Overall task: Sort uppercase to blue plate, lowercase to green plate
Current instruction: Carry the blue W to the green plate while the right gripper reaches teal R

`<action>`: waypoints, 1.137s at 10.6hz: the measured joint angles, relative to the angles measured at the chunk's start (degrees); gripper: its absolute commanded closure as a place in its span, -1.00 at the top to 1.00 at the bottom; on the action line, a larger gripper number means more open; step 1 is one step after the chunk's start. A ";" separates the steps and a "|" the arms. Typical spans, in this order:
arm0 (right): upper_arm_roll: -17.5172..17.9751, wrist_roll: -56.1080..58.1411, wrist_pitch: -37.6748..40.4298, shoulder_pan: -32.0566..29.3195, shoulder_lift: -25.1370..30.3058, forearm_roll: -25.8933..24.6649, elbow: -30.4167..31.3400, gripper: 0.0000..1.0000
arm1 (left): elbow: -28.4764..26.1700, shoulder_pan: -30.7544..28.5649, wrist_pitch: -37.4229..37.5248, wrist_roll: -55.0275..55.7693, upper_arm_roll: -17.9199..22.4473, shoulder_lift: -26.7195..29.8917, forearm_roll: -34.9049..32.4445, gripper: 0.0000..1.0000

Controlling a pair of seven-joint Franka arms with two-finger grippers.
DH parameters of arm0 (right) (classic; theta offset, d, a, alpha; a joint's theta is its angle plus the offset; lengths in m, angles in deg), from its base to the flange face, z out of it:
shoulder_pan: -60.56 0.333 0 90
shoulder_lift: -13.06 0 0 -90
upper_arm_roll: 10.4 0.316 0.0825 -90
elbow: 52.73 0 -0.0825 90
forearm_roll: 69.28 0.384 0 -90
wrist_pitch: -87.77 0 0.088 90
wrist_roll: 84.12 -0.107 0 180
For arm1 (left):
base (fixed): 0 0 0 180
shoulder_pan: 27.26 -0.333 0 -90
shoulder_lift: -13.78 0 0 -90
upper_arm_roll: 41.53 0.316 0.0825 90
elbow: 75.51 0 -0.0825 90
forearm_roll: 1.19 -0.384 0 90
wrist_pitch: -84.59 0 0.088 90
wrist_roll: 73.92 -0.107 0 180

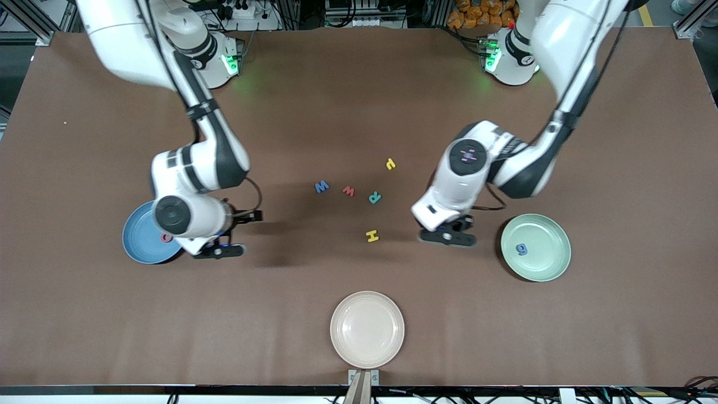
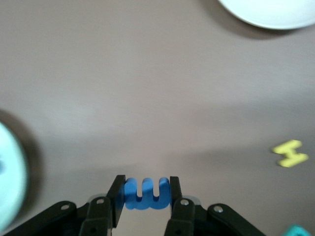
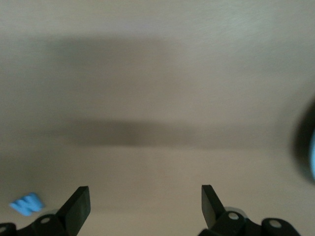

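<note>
With the left gripper (image 2: 145, 196) clamped on the blue m (image 2: 145, 193), carry it level over the green plate (image 1: 555, 264) before releasing; right gripper (image 3: 145, 209) moves away from the blue plate (image 1: 137, 249), jaws apart.

Open brown table (image 1: 359, 95) is left between the two arm bases and the letter cluster. Mid-table passage is obstructed by the blue M (image 1: 321, 186), red w (image 1: 349, 191), green R (image 1: 374, 197), yellow H (image 1: 372, 236) and hooked yellow letter (image 1: 390, 164). The ends are occupied by the blue plate (image 1: 137, 247) and green plate (image 1: 547, 264), the near edge by a cream plate (image 1: 367, 329).
</note>
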State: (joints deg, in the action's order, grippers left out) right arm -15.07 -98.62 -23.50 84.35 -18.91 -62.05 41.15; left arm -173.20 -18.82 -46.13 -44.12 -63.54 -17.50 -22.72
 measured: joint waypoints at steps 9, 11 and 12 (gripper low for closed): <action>0.68 -7.37 -11.83 18.67 -2.68 0.34 -1.79 1.00 | -0.54 -22.31 0.81 -30.35 0.71 -4.44 0.00 -0.38; 2.00 -5.70 -14.74 20.36 -4.53 0.34 -2.90 1.00 | -0.51 -22.83 0.75 -30.35 0.69 -5.82 0.00 1.00; 2.15 -4.87 -17.28 21.83 -6.09 0.33 -3.38 1.00 | -0.29 -23.15 0.63 -30.36 0.51 -5.81 0.00 1.00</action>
State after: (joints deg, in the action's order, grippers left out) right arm -12.92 -103.48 -40.78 106.17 -25.00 -61.72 37.78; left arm -173.49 -41.96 -45.49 -74.47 -63.04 -23.32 -22.72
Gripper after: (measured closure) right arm 0.000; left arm 0.493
